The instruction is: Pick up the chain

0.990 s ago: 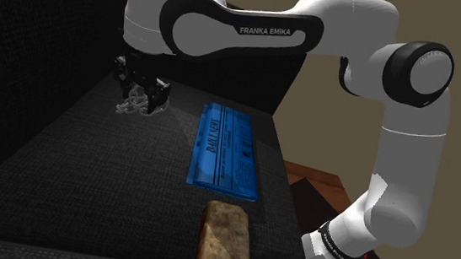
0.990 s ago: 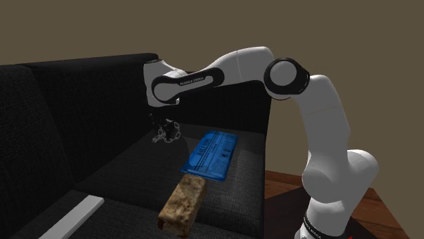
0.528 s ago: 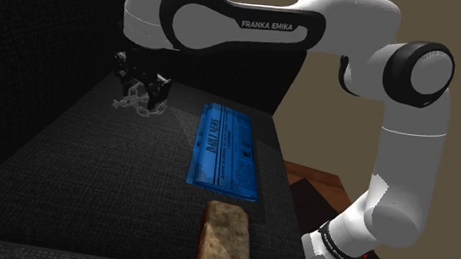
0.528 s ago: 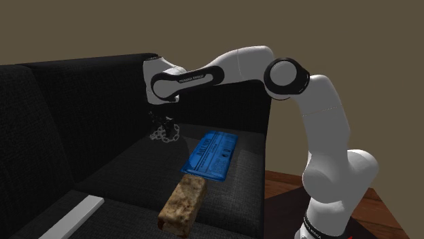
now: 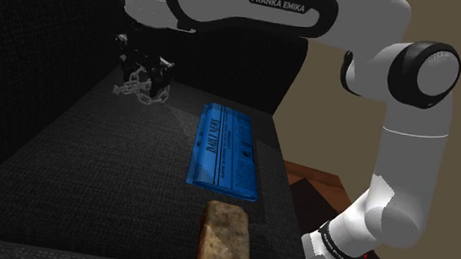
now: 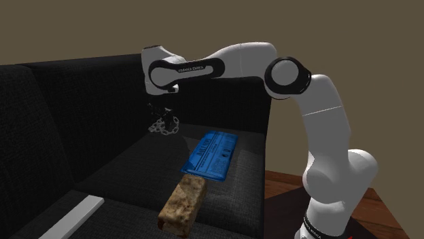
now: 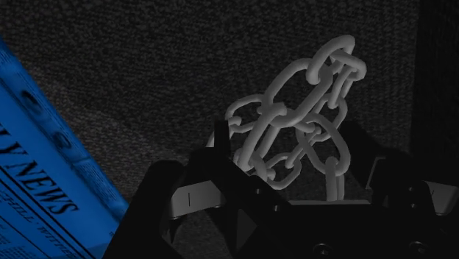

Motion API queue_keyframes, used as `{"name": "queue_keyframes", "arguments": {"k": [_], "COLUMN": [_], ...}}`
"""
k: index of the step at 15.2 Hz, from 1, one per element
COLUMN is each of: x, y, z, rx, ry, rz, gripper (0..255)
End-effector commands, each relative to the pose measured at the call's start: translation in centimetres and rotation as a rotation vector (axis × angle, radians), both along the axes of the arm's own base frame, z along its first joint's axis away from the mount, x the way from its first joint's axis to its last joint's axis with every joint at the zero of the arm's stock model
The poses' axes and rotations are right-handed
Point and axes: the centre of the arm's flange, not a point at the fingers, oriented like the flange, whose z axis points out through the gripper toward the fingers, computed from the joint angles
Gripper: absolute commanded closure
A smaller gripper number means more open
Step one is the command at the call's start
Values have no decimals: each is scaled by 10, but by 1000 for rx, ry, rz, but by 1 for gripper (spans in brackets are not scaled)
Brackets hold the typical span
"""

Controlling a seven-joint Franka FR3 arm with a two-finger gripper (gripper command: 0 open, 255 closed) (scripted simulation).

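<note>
Grey chain (image 6: 164, 125) clamped in black pincer (image 5: 144, 72), dangling above dark sofa seat (image 5: 91, 164)

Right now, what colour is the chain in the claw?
The chain is pale grey, nearly white; clearest in the wrist view.

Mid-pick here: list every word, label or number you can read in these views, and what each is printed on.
"FRANKA EMIKA": on the dark link of the white arm, shoulder view.
"NEWS": on the blue newspaper, wrist view; the letters before it are cut off, and the smaller line below reads in part "CHILL'", the rest too small to read for certain.
The chain carries no text.
</note>
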Motion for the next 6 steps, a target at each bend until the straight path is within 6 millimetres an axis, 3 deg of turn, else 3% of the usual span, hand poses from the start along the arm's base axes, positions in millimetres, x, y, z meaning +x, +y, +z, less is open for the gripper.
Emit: {"name": "queue_keyframes", "arguments": {"k": [1, 6], "x": [1, 1], "y": [0, 0], "z": [11, 28], "rx": [0, 0], "ry": [0, 0], "rz": [0, 0], "gripper": [255, 255]}}
